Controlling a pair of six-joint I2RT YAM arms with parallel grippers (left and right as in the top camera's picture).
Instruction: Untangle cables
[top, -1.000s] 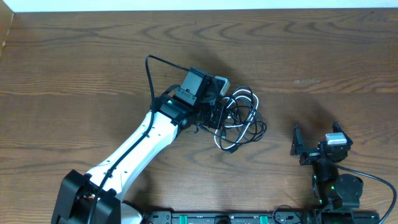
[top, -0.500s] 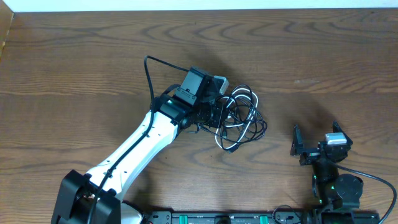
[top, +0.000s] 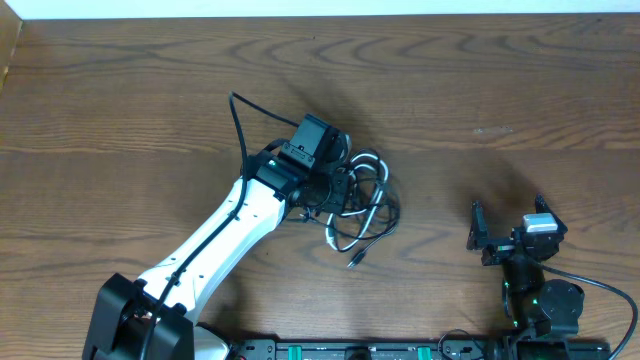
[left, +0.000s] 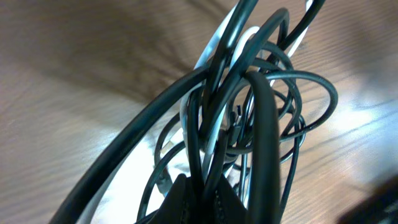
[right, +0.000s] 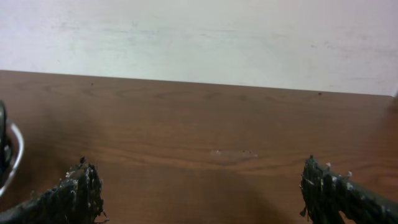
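The left gripper (top: 338, 185) is clamping its fingers shut on the cables (top: 365, 200). In the left wrist view, the black strands are converging into a tight bunch at the closed fingertips (left: 189, 199), and the loops (left: 249, 112) are fanning away from them over the table (left: 56, 81). The white cable (top: 368, 157) is running through the same tangle, interleaved with the black ones; its pale strand (left: 214, 46) is showing behind the dark loops.

The bundle is hanging directly against the left gripper, spreading to its right side and toward the near edge of the table (top: 500, 80). One loose plug end (top: 355, 262) is trailing out of the bundle, nearer the robot base than the left gripper, and is hanging above the wood.

The right gripper (top: 507, 218) is sitting well apart from the left gripper, on its right, and touching no cable. Its fingers (right: 78, 190) are standing spread wide, with bare table (right: 217, 124) showing between them.
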